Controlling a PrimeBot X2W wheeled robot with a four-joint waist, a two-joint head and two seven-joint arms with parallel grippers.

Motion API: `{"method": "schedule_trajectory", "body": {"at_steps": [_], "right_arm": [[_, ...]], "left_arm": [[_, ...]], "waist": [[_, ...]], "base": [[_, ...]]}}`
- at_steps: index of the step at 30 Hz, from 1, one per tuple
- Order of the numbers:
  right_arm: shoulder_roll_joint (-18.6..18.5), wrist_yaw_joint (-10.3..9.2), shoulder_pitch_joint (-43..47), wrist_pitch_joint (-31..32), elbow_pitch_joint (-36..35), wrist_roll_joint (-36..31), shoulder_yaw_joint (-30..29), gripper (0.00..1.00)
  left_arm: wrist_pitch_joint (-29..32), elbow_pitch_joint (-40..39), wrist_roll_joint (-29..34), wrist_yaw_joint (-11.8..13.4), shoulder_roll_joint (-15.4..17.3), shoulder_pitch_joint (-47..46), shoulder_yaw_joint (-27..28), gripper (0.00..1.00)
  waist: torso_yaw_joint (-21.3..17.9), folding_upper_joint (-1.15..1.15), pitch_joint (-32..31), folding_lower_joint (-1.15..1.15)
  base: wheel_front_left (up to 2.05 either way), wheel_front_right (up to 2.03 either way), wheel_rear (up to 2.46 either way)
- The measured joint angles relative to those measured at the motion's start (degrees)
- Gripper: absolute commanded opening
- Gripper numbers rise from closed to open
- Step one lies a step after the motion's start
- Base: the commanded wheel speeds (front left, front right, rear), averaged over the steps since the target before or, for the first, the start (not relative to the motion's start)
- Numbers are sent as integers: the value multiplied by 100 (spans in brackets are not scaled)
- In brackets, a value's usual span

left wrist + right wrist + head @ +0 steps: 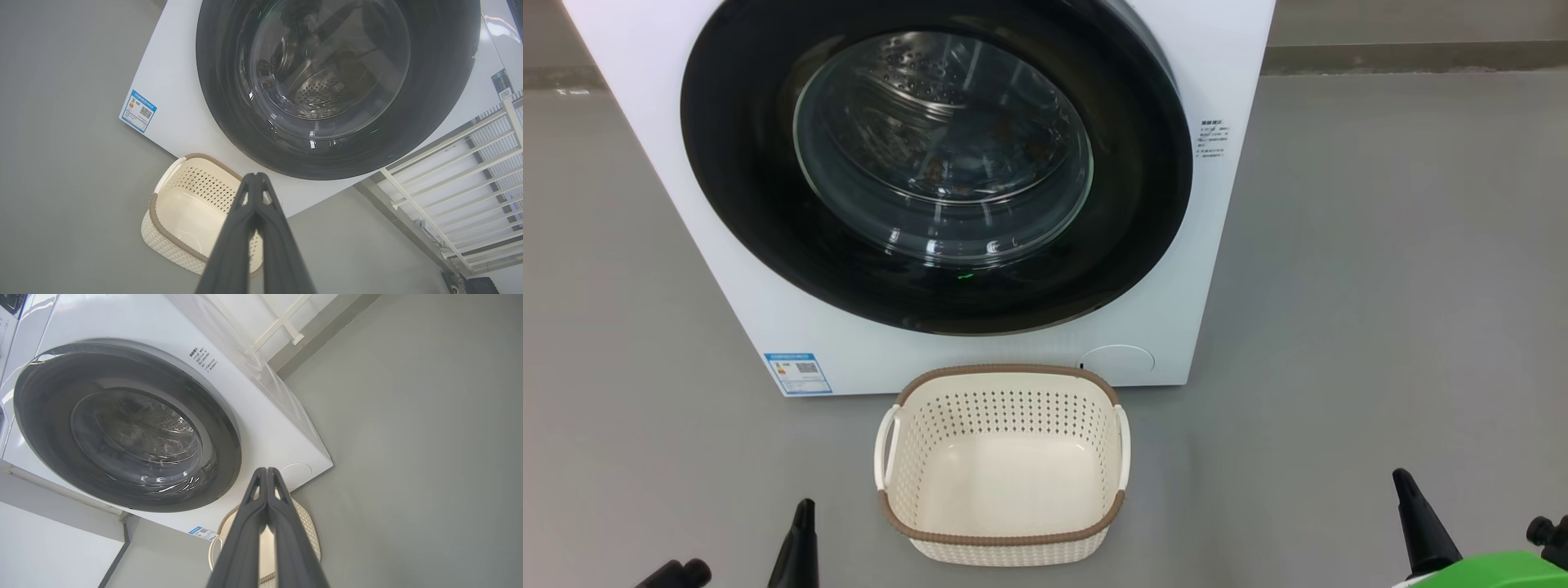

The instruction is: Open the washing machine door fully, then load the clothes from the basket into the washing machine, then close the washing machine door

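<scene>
Left pincer (255, 177) and right pincer (266, 470) are each pinched shut, empty, flanking the near end of the basket (1005, 371) without touching it. The basket stands empty on the floor (1380, 286), just before the washing machine (866, 359). Beyond the basket, the washing machine door (735, 163) is closed, the clothes (934, 170) dim behind its glass.
</scene>
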Motion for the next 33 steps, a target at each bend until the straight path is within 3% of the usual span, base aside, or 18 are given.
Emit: {"method": "schedule_trajectory", "body": {"at_steps": [33], "right_arm": [[-24,-1,-492,197,312,2208,-1,0]], "left_arm": [[552,-122,-1906,-254,-96,-136,568,0]], "waist": [[-221,0,88,0]], "base": [[0,0,0]]}}
